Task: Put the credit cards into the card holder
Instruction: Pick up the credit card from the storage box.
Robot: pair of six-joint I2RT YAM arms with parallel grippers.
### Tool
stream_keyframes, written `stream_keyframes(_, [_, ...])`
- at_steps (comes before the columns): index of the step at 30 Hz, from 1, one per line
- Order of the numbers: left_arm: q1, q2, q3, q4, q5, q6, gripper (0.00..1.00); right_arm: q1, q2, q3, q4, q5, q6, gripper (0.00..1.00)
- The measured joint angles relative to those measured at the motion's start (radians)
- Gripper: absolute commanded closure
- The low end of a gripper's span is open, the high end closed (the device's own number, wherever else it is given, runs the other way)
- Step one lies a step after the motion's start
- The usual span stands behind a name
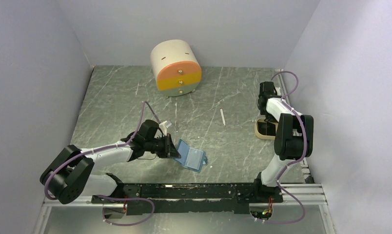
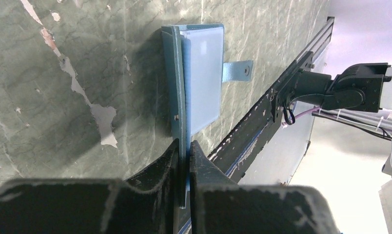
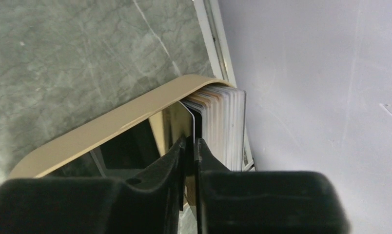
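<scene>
Credit cards: thin, stiff, slick dark plastic; pinch the exposed edge
Right gripper: seemingly pinching one just ahead
Left gripper: pinching teal folding card holder

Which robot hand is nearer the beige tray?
Right. The right hand is inside the beige oval tray, pinching a thin dark card; the left hand is far away, holding the blue wallet.

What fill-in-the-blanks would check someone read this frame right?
The left gripper clamps the card holder, which is ___, its lighter inside showing.
The credit cards stand on ___ in the beige tray.
The right gripper pinches ___ dark card from that row.
Missing: open; edge; one.
</scene>
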Motion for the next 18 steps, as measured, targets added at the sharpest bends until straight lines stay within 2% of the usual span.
stream_keyframes(3, [0.000, 0.000, 0.000, -0.004, 0.000, 0.001, 0.88, 0.005, 0.000, 0.040, -0.043, -0.042, 0.028, 1.00])
stream_keyframes(18, [0.008, 0.010, 0.000, 0.002, 0.008, 0.000, 0.88, 0.083, -0.053, 0.141, -0.246, -0.158, 0.154, 1.00])
